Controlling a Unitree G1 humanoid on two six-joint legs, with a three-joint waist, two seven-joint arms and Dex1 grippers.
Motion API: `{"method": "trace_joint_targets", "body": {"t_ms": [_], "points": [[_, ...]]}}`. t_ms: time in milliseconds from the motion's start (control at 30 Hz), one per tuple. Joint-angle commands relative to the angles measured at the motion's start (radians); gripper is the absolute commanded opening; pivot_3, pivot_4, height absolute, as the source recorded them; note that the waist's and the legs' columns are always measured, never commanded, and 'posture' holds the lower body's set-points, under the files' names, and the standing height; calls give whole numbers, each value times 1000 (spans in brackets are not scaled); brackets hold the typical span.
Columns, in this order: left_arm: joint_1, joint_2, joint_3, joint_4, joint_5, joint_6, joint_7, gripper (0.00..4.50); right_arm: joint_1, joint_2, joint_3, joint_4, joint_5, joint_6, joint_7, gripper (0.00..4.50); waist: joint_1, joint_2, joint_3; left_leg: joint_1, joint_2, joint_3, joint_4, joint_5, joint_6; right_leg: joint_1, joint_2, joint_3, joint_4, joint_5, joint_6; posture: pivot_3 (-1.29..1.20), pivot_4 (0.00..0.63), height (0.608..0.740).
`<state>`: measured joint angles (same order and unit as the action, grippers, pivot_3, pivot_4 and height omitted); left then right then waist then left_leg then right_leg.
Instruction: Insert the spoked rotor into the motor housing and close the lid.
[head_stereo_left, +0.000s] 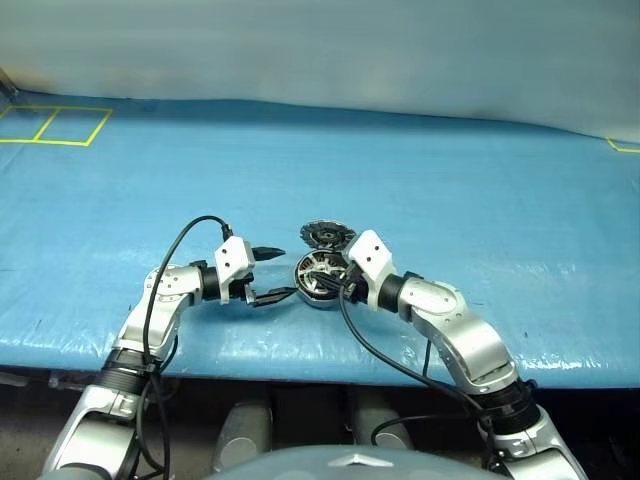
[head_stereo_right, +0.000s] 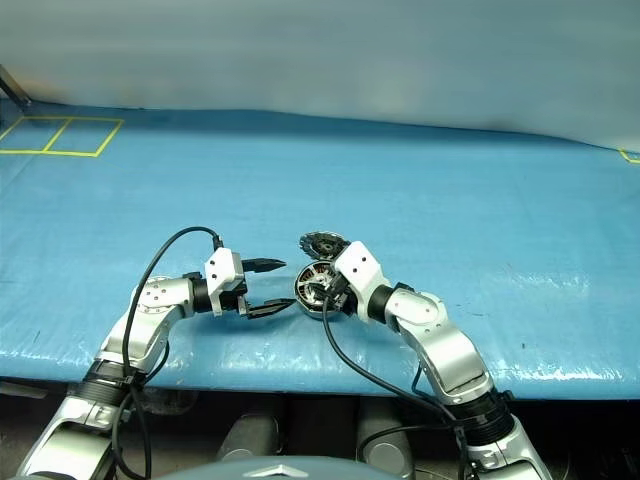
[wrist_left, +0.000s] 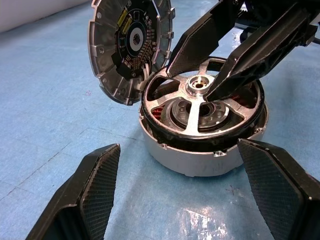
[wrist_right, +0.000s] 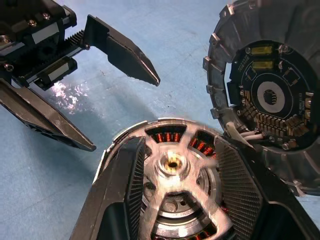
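Now not fully seated in motor housing (wrist_left: 200, 155): spoked rotor (wrist_left: 200, 107), hub between right gripper (wrist_left: 192, 75) jaws, released and not gripping. Just beside, left gripper (head_stereo_left: 272, 274) jaws spread wide, empty. Lid (wrist_left: 127, 47) tilted open behind.

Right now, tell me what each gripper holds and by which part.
Left gripper holds nothing; its fingers are open beside the motor housing. Right gripper has its tips astride the spoked rotor hub; a grip cannot be told.

no legible text, lid's board markings perhaps
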<state>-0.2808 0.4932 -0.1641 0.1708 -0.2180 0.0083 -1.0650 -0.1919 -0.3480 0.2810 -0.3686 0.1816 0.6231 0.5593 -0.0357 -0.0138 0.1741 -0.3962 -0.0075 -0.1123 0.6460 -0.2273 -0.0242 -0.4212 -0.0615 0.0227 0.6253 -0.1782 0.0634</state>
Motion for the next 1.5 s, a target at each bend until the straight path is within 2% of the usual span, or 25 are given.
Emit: {"method": "trace_joint_targets", "body": {"t_ms": [33,267,400,500,667,900,1167,1333,1500], "points": [[1,-4,24,-7,-15,-22,4,4109,1,-2,-21,-40,11,2,-8,2308,0,0,0,0,0,0,0,0,0,0,0,0,0,0,0,0,150,740],[2,-5,24,-8,-15,-25,5,4109,6,-8,-40,-60,26,2,-12,2308,0,0,0,0,0,0,0,0,0,0,0,0,0,0,0,0,150,740],[12,-7,29,-13,-16,-32,13,4109,42,-37,-103,-75,33,10,-30,2308,1,0,0,0,0,0,0,0,0,0,0,0,0,0,0,0,150,740],[21,-8,31,-15,-18,-40,19,4109,74,-67,-146,-96,40,16,-33,1706,4,0,0,0,0,0,0,0,0,0,0,0,0,0,0,0,150,740],[31,-17,43,-12,-26,-63,31,4109,121,-125,-205,-125,52,48,-33,14,5,0,0,0,0,0,0,0,0,0,0,0,0,0,0,0,150,740],[30,-33,58,-1,-43,-77,35,4109,40,-109,-240,40,-16,52,-142,14,4,0,0,0,0,1,1,0,0,0,0,0,0,0,0,0,150,740],[38,-49,65,-3,-50,-77,49,4109,-246,-48,-238,241,0,-46,-114,14,-2,0,0,0,0,2,0,0,0,0,0,1,0,0,0,0,150,740],[60,-43,68,-25,-56,-65,49,4109,-320,8,-203,192,93,-33,-11,14,-2,0,0,0,0,1,-2,0,0,0,0,0,0,0,0,0,150,740],[81,-5,66,-67,-54,-22,39,4109,-260,28,-140,89,122,12,17,14,0,1,0,0,0,1,-3,0,0,-1,0,0,0,0,0,0,150,740]]}}
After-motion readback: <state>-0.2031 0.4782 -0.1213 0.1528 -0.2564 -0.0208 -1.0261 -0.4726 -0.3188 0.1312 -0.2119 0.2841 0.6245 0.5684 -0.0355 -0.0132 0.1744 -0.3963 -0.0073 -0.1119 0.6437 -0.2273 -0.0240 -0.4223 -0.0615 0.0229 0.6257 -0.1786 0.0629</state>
